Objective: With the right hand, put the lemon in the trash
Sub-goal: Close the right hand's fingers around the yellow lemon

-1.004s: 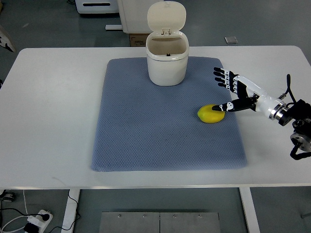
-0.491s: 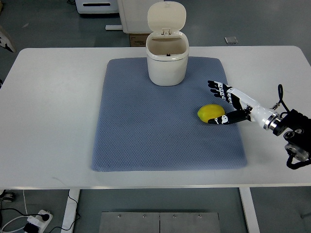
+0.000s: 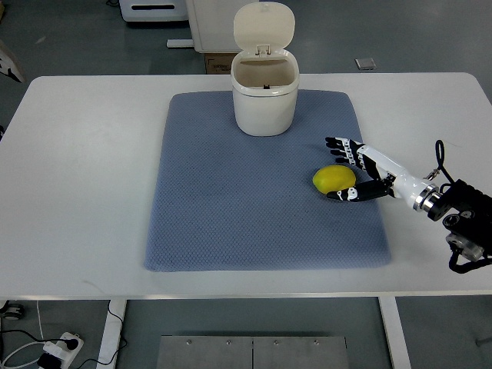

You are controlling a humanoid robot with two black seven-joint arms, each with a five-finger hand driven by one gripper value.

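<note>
A yellow lemon lies on the blue-grey mat, right of its middle. My right hand comes in from the right edge and is open around the lemon: the fingers are spread just behind it, the thumb reaches under its near side. I cannot tell whether they touch it. The white trash can stands at the mat's far edge, its flip lid raised and its mouth open. The left arm is out of view.
The mat lies on a white table. The right forearm and its black wrist cabling hang over the table's right side. A cardboard box and white furniture stand on the floor behind the table.
My right hand has slid left and down toward the lemon. The fingers now reach behind it and the thumb has moved from its right end to its near side. The lemon has not moved.
</note>
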